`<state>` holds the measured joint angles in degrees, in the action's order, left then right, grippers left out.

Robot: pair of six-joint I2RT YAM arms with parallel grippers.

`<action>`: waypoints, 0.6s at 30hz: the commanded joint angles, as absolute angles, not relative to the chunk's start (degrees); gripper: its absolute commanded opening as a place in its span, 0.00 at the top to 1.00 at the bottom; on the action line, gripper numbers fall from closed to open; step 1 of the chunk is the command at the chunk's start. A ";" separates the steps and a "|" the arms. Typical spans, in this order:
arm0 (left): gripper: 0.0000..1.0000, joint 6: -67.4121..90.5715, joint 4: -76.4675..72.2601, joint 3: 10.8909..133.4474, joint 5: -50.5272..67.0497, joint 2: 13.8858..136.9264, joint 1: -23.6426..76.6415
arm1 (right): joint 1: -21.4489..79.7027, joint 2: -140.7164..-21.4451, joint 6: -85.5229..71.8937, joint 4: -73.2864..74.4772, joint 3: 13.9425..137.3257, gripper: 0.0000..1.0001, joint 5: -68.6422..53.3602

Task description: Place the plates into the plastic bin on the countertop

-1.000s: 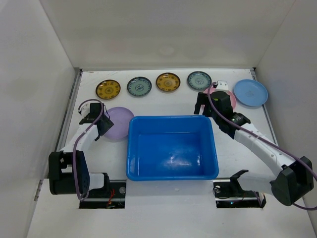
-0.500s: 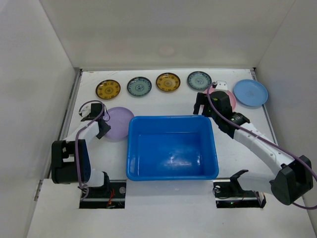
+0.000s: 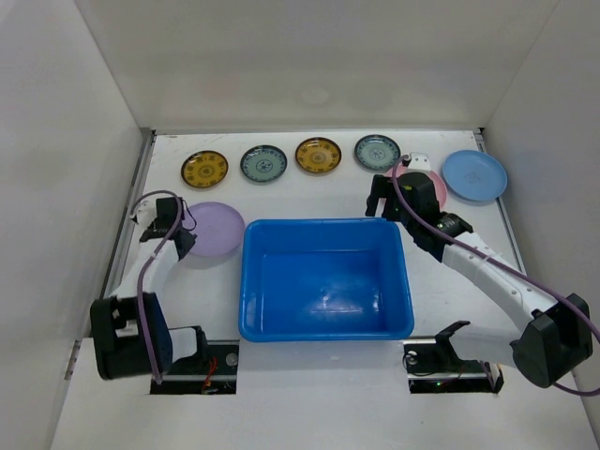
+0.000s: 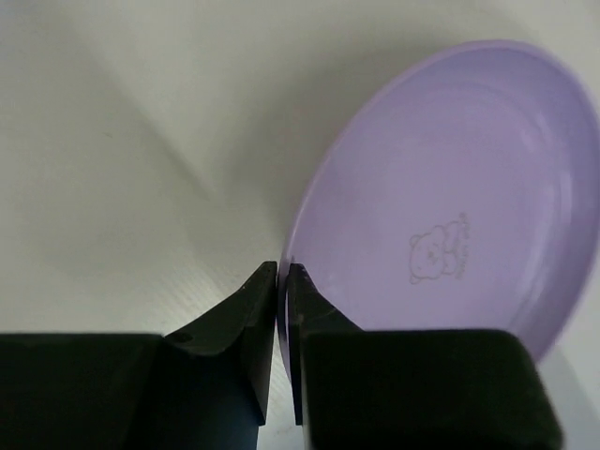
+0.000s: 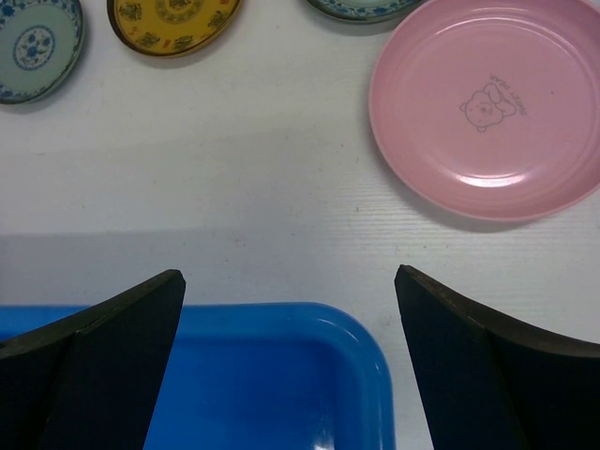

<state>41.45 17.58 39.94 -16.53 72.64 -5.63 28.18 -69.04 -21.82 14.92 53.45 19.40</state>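
- A robot test cell of the laboratory kind: a bare, matte white countertop [image 3: 309, 192] is boxed in by plain white walls [image 3: 319, 66] at the back and both sides.
- Two robot arms [image 3: 487, 272] are bolted at its near edge, with purple cables [image 3: 140, 286] looping along them.
- Small patterned plates [image 3: 263, 163] lie in a neat row like staged props, behind a blue plastic bin [image 3: 323, 223].

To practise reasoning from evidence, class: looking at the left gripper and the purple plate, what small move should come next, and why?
Probably raise the left gripper a little, taking the purple plate up with it. Its fingers are shut on the plate's rim, so the grip looks made. The plate sits just left of the blue bin, whose wall it must clear before going in. The bin is empty.
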 commanded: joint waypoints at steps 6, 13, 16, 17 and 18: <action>0.99 36.57 26.10 56.75 -18.82 60.04 -5.42 | 27.91 -68.03 -22.41 11.95 54.84 0.00 18.81; 0.98 30.24 29.43 71.26 -9.60 59.06 6.00 | 23.87 -66.01 -23.81 12.57 56.07 0.00 20.30; 0.97 26.64 32.60 75.14 -5.72 60.55 13.29 | 20.27 -64.95 -26.18 13.88 56.34 0.00 21.53; 0.97 25.41 33.83 75.76 -5.45 60.90 16.10 | 18.87 -64.69 -27.06 14.58 56.34 0.00 21.97; 0.97 24.53 35.06 76.11 -5.45 61.26 18.91 | 17.28 -64.51 -27.77 15.20 56.34 0.00 22.32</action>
<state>29.56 30.04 73.54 -9.89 60.40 13.65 20.45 -66.54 -24.49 15.03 53.69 19.92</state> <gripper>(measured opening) 0.049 1.000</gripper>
